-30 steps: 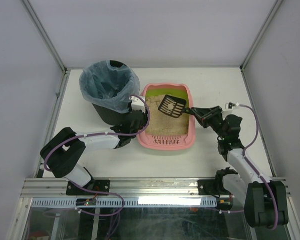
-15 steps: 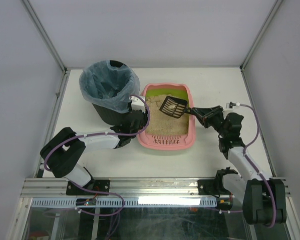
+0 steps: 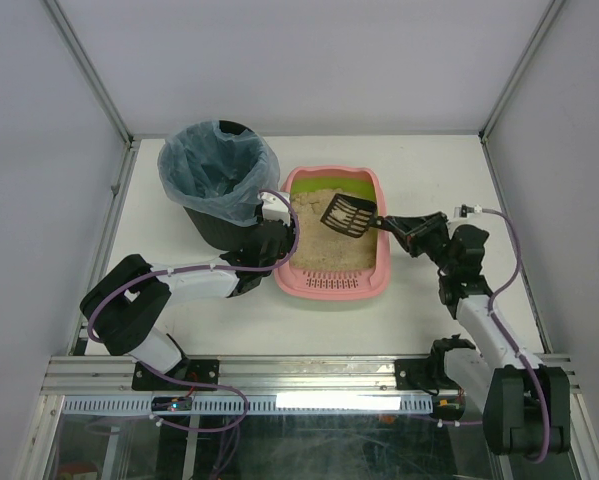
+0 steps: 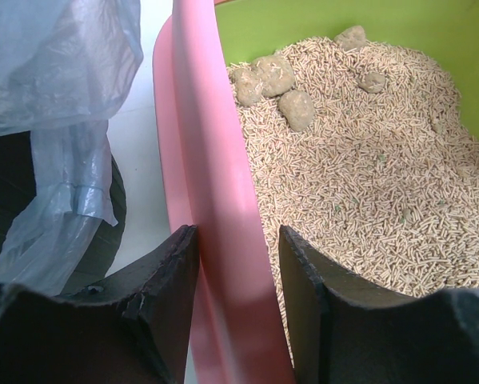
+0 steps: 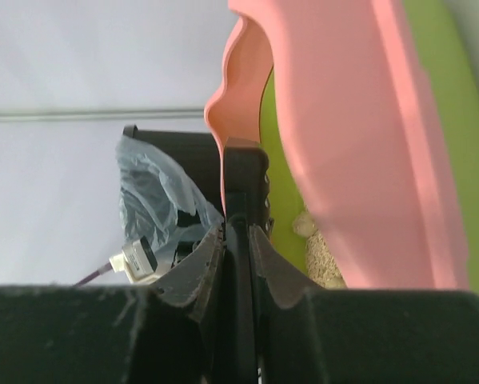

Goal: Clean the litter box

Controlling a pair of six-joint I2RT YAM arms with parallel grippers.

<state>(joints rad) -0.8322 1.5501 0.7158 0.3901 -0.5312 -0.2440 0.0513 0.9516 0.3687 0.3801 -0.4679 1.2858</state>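
The pink litter box (image 3: pixel 331 286) with lime-green inner rim holds tan litter (image 3: pixel 324 247). My left gripper (image 3: pixel 282 240) straddles its left wall, one finger outside and one inside, part open around the wall (image 4: pixel 215 176); the gripper's midpoint (image 4: pixel 237 264) sits on the pink rim. Several grey clumps (image 4: pixel 275 76) lie in the litter at the far end. My right gripper (image 3: pixel 399 226) is shut on the handle (image 5: pixel 241 216) of the black slotted scoop (image 3: pixel 345 214). It holds the scoop head over the litter near the box's right wall (image 5: pixel 359 136).
A black round bin (image 3: pixel 217 180) lined with a blue plastic bag stands just left of the litter box, close to my left wrist. Its bag (image 4: pixel 55 64) hangs beside the left fingers. The enclosure's walls stand on both sides.
The scoop head has tilted flatter and drifted slightly right as my right wrist shifted a little. The left arm and the litter box have not moved.
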